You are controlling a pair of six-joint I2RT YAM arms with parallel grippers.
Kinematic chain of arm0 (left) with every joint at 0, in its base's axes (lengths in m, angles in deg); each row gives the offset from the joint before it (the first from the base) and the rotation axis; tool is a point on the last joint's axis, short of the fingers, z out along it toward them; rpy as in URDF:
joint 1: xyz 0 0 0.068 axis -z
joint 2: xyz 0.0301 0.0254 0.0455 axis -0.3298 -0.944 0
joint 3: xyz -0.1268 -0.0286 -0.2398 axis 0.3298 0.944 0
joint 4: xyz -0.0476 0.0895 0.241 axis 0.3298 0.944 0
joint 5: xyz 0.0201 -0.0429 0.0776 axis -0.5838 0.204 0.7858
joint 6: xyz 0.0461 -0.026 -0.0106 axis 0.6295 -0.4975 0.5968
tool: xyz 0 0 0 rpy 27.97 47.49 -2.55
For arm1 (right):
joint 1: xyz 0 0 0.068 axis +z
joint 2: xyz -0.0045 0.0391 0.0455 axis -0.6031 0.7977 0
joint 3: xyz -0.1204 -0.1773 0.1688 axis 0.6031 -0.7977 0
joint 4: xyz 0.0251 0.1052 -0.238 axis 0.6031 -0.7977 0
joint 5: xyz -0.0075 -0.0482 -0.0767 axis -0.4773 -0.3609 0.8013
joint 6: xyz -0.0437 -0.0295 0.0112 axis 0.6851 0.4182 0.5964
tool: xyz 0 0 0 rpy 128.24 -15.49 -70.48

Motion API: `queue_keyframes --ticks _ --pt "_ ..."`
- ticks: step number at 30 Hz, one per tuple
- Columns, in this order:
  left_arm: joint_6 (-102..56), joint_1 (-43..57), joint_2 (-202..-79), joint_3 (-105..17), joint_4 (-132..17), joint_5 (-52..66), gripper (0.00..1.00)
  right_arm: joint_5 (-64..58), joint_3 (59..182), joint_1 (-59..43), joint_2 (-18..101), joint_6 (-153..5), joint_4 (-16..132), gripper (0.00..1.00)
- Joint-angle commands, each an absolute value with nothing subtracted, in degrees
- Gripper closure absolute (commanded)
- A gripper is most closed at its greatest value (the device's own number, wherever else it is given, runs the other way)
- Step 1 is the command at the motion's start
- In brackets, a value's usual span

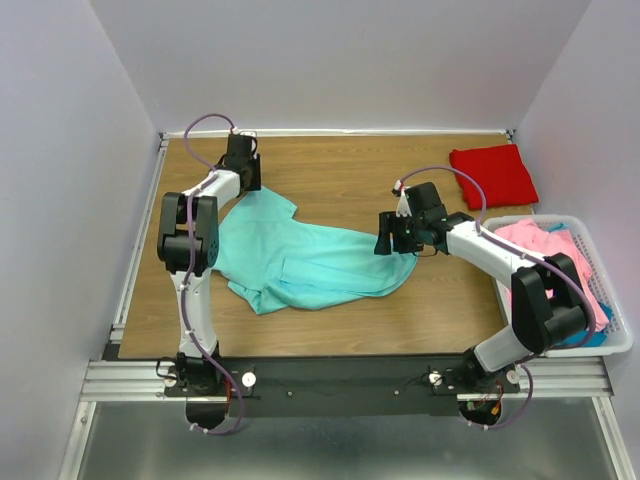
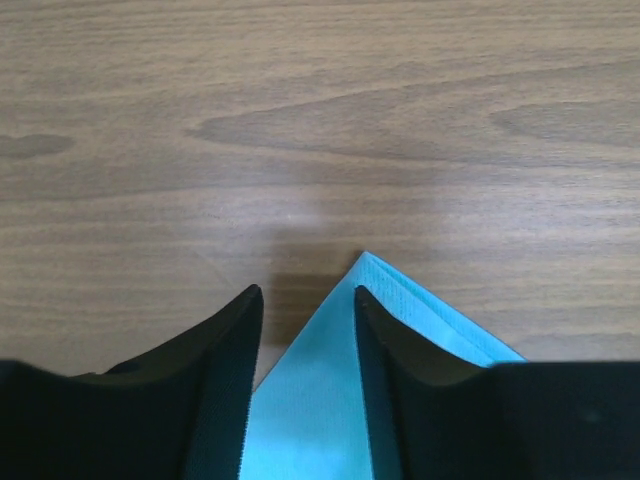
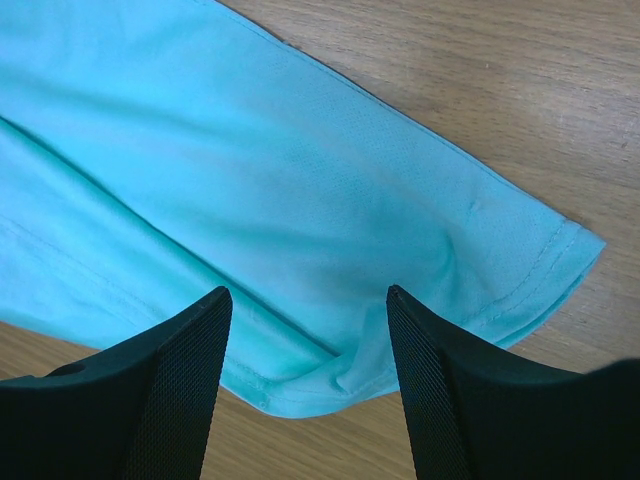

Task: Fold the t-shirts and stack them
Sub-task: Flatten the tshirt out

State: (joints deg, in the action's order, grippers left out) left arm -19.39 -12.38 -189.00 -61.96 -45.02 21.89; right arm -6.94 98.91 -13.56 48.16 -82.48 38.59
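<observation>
Left hand (image 2: 306,292) first: its black fingers (image 2: 225,390) stand a narrow gap apart, and a pointed corner of the teal shirt (image 1: 300,260) sits right in that gap, the hemmed tip poking out past the fingertips. They flank the cloth rather than clamp it. Beyond the tip there's only bare wooden surface (image 1: 350,170), with a soft shadow just beside the corner. From above, that hand is far out at the back left, on the shirt's far left corner.

Over to the right hand (image 3: 307,291): spread wider, nothing pinched, and poised above the shirt's right end. Below the fingers runs a stitched hem, curling round to a corner just off to the right, with wood showing past the edge. A long crease crosses the cloth on the left.

The teal shirt itself lies loose and rumpled across the middle of the surface, stretched from one hand to the other and bunched toward the near left.

Well apart, at the back right corner, the red shirt (image 1: 492,175) lies folded flat. Near it on the right edge stands the white basket (image 1: 615,345), with a pink shirt (image 1: 530,240) heaped inside and a blue shirt (image 1: 598,328) peeking out at the near end, partly behind the right arm.
</observation>
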Motion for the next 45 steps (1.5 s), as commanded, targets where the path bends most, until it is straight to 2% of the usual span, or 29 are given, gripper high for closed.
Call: queue_keyframes --ticks 1,3,5,14,19,22,25,28,30,35,38,45 --pt "-19.09 -12.32 -191.86 -64.95 -41.69 20.11 0.55 -7.92 97.93 -13.71 49.01 -81.67 37.55 0.30" --pt "-19.17 -12.23 -193.00 -66.71 -39.23 20.03 0.63 -7.92 98.02 -13.71 49.01 -81.67 37.55 0.30" --pt "-19.26 -12.31 -194.93 -68.73 -36.34 20.02 0.64 -7.92 98.20 -13.71 49.10 -81.76 37.55 0.30" --pt "-18.56 -12.23 -196.96 -72.51 -27.89 17.39 0.49 -7.57 98.02 -13.71 48.66 -81.75 37.55 0.30" --pt "-18.73 -12.23 -197.22 -72.60 -26.92 17.21 0.48 -6.86 97.58 -13.71 48.40 -81.76 37.55 0.30" --pt "-19.79 -12.23 -197.14 -72.69 -26.65 19.14 0.53 -6.69 97.58 -13.71 48.05 -81.84 37.55 0.30" --pt "-20.58 -12.32 -196.70 -72.17 -26.39 22.39 0.74 -5.90 97.49 -13.80 47.96 -81.84 37.55 0.30" --pt "-21.11 -12.49 -196.26 -71.38 -26.65 23.98 0.83 -5.46 97.49 -13.71 47.96 -81.76 37.55 0.30" --pt "-21.54 -12.93 -195.30 -70.24 -27.70 23.81 0.99 -4.32 97.49 -13.71 48.22 -82.10 37.55 0.30" --pt "-21.99 -13.72 -193.02 -68.21 -30.16 23.45 1.00 2.35 98.81 -13.71 48.75 -84.21 37.46 0.30" --pt "-21.81 -13.90 -189.76 -66.46 -33.49 23.63 1.00 13.41 100.04 -14.06 49.36 -85.45 37.20 0.30" --pt "-20.05 -13.81 -184.66 -64.26 -39.57 22.05 1.00 11.95 101.36 -19.77 52.17 -86.41 36.85 0.33"
